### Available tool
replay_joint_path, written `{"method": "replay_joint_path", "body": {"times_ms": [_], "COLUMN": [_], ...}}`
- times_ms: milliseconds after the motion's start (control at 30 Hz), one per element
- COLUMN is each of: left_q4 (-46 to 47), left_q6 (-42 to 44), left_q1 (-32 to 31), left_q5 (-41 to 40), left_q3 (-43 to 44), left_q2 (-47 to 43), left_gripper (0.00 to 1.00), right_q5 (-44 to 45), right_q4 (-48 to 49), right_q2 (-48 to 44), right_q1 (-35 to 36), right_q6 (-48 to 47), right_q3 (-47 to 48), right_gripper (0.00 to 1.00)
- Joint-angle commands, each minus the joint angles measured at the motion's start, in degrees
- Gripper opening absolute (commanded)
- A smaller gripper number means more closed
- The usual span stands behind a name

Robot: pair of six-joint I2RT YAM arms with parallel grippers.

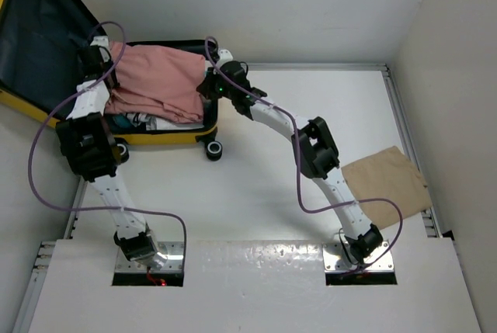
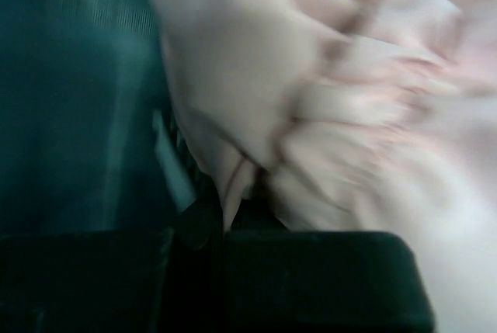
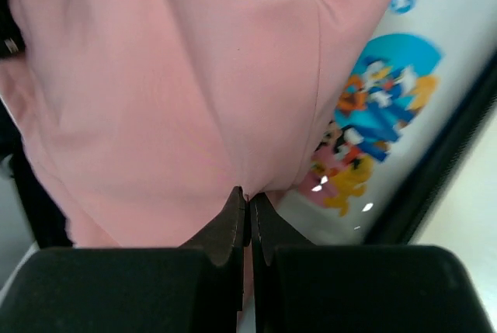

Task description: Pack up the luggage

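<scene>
Right claw (image 3: pixel 248 202): clenched on pink garment (image 3: pixel 171 92), fabric pinched betw. the fingertips. In top view it sits at the right rim of the luggage (image 1: pixel 167 137), upper centre of frame, reaching in over the open base.

Left claw (image 1: pixel 105 61): at luggage's left rim, upper left of frame, touching the garment's left edge. Wrist view is blurred: fingers close together, a fold of cloth running down to them. It is grasping the garment.

Luggage: yellow hard shell, lying open at upper left of bench (image 1: pixel 256 193). Lid (image 1: pixel 39 30), dark-lined, is propped toward the top-left corner. Base lies betw. the two claws.

Pink garment: heaped in the base, filling most of it, spanning claw to claw.

White item w/ blue cartoon print (image 3: pixel 373 108): in the base, partly under the garment, right of the right claw's tips.

Brown sheet (image 1: pixel 386 182): flat on bench, right side of frame, well apart from luggage.
</scene>
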Motion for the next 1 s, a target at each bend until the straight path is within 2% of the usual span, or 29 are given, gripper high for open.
{"method": "replay_joint_path", "body": {"times_ms": [0, 133, 200, 400, 433, 467, 500, 533, 567, 600, 667, 800, 867, 900, 933, 967], "left_q4": [2.3, 0.8, -0.2, -0.2, -0.2, -0.2, -0.2, -0.2, 0.4, 1.2, 3.7, 7.2, 8.2, 8.2, 8.2, 5.9], "left_q6": [-0.6, -1.3, -1.3, -0.6, -0.6, 0.7, 0.7, 0.7, 0.2, -0.6, -2.9, -6.9, -8.6, -9.3, -9.9, -9.9], "left_q1": [0.9, 0.4, -0.2, -0.2, -0.2, -0.2, -0.2, -0.2, -0.2, -0.2, 0.4, 1.5, 2.1, 2.1, 2.1, 2.1], "left_q5": [1.1, 3.8, 4.8, 8.6, 8.6, 8.6, 8.6, 8.6, 8.0, 7.3, 8.4, 11.0, 11.8, 12.5, 13.5, 14.1], "left_q3": [10.3, 12.3, 9.7, -10.6, -12.6, -14.1, -15.6, -15.7, -15.7, -15.0, -13.0, -2.1, 9.1, 13.4, 22.1, 26.6], "left_q2": [6.1, 9.8, 8.6, -3.0, -4.6, -7.0, -7.9, -8.5, -9.6, -9.6, -10.4, -10.4, -7.6, -6.4, -5.1, -2.2], "left_gripper": [0.00, 0.00, 0.00, 0.00, 0.03, 0.15, 0.39, 0.79, 0.91, 0.98, 1.00, 1.00, 1.00, 1.00, 1.00, 1.00], "right_q5": [9.7, 10.6, 10.4, 5.8, 5.3, 4.6, 2.5, 1.8, 1.6, 1.0, 0.1, -1.3, -1.6, -1.7, -1.9, -2.0], "right_q4": [2.6, 1.2, 1.2, -0.7, -1.0, -1.9, -2.5, -2.5, -2.6, -2.7, -2.5, -2.5, -3.2, -3.9, -4.2, -4.9], "right_q2": [1.1, 0.7, -0.4, -3.3, -3.6, -4.4, -4.9, -5.8, -6.4, -7.0, -10.1, -17.0, -19.6, -24.1, -25.7, -27.3], "right_q1": [-0.8, -2.1, -2.8, -3.7, -3.7, -3.8, -3.9, -4.1, -4.2, -4.1, -4.4, -6.0, -7.9, -9.6, -10.1, -12.9], "right_q6": [-4.3, -5.8, -6.2, -5.3, -5.2, -4.8, -4.6, -4.4, -4.4, -4.9, -5.9, -6.3, -6.3, -6.2, -6.3, -6.6], "right_q3": [3.0, 2.1, 0.6, -3.5, -3.9, -4.3, -4.6, -5.0, -5.5, -5.9, -7.7, -10.4, -13.3, -14.6, -17.1, -20.0], "right_gripper": [0.00, 0.00, 0.00, 0.00, 0.00, 0.04, 0.10, 0.18, 0.34, 0.42, 0.54, 0.60, 0.62, 0.63, 0.63, 0.63]}}
